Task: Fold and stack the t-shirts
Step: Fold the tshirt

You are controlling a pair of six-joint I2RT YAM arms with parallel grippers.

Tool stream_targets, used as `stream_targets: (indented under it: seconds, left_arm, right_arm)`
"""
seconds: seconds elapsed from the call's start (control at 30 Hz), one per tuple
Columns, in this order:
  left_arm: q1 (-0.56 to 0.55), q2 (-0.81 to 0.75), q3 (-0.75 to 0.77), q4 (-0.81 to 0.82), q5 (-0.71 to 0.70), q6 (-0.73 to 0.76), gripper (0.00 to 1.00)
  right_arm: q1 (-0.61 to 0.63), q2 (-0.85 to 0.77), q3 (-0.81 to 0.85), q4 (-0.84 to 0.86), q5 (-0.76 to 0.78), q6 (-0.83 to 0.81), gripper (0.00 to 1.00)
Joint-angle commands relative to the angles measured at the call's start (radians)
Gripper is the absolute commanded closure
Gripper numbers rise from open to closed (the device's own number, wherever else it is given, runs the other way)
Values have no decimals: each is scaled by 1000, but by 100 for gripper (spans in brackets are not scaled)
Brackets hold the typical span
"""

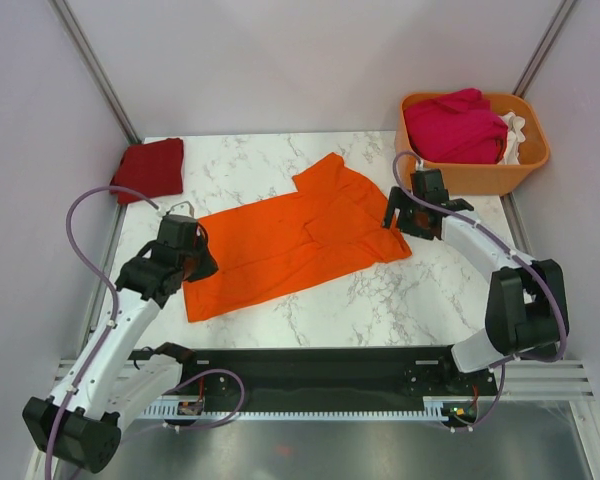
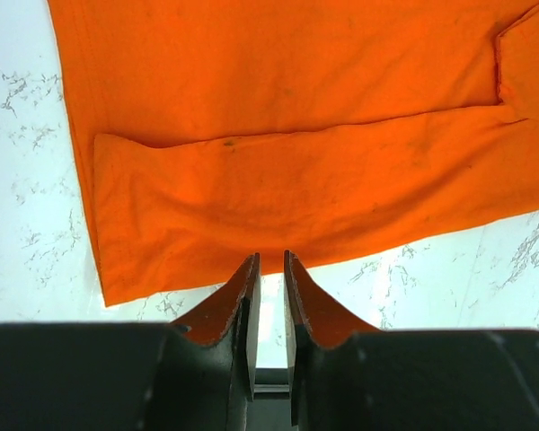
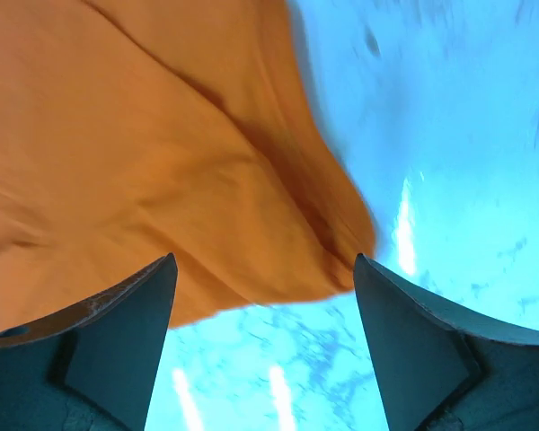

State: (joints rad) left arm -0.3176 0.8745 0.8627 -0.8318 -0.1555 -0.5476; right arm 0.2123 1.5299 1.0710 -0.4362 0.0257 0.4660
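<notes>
Top external view: bright orange t-shirt (image 1: 295, 240), flat mid-desk (image 1: 400, 290), near long side folded in. Left fingers (image 2: 242, 296): at near hem, almost closed, empty. Right fingers (image 3: 117, 332): wide apart over the sleeve edge. Recommended: pinch both ends of one edge, lift low, fold evenly.

Top external looked steeply down from the near side, whole orange t-shirt (image 1: 290, 245) on the surface (image 1: 380, 290) in frame. Left wrist sat close at its hem end, right wrist closer at the opposite end. All shared that shirt.
</notes>
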Motion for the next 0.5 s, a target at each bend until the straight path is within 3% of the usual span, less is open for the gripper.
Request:
stream_targets:
  seconds: [0.0,0.07,0.13,0.23,0.3,0.47]
  left_arm:
    - [-3,12,1,-19,4,-10,76]
    - [-1,27,-17,-62,10,-190,75]
    - [-1,12,-106,-35,63,-338,61]
    - [-3,-29,-226,31,71,-463,39]
    - [2,-46,-272,39,37,-492,30]
    - [49,-88,-332,33,-24,-531,26]
  right_arm:
    - [-14,-7,-107,-36,22,-38,13]
    - [-28,-5,-134,-19,13,-40,15]
    - [-36,3,-141,-9,13,-38,16]
    - [-50,22,-146,22,-6,-35,21]
    - [-59,61,-141,34,-24,-33,23]
    - [-67,114,-147,117,-96,-10,27]
